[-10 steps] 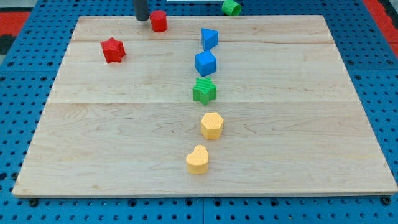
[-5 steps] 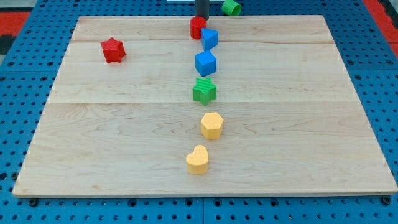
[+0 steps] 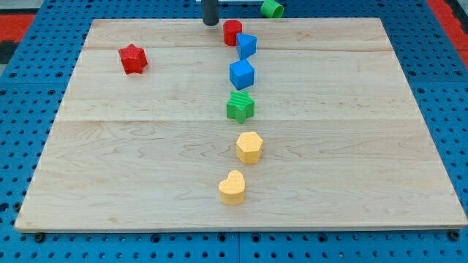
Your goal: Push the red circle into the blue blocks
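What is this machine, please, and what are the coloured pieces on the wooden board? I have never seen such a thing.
It is a robot arm that ends in a plain dark rod instead of a hand. One camera looks down at the wooden board; nothing is held, the rod only pushes. My tip sits at the view's top edge, just left of the red circle, not touching it. The red circle rests against the upper blue block; a second blue block lies below it. Further down come a green block, a yellow hexagon-like block and a yellow heart. A red star lies at the left, and a green ring-like piece sits beyond the board's top edge.
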Controlling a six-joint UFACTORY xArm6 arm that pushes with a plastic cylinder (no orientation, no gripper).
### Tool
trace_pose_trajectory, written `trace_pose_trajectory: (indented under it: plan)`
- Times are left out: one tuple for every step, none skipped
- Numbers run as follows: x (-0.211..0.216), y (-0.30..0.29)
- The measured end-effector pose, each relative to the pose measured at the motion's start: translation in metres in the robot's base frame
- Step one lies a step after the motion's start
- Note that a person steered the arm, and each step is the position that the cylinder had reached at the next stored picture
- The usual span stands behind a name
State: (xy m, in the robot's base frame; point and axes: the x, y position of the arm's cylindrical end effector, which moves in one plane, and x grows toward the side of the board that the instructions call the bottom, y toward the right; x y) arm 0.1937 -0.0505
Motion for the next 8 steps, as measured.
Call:
trace_pose_trajectory:
  plan:
    - [0.000, -0.001]
    - [0.005, -0.004]
    - [0.011, -0.001]
    - [0.018, 0.002]
    - [0.018, 0.026]
    - [0.018, 0.047]
    - [-0.001, 0.056]
    - [0.001, 0.068]
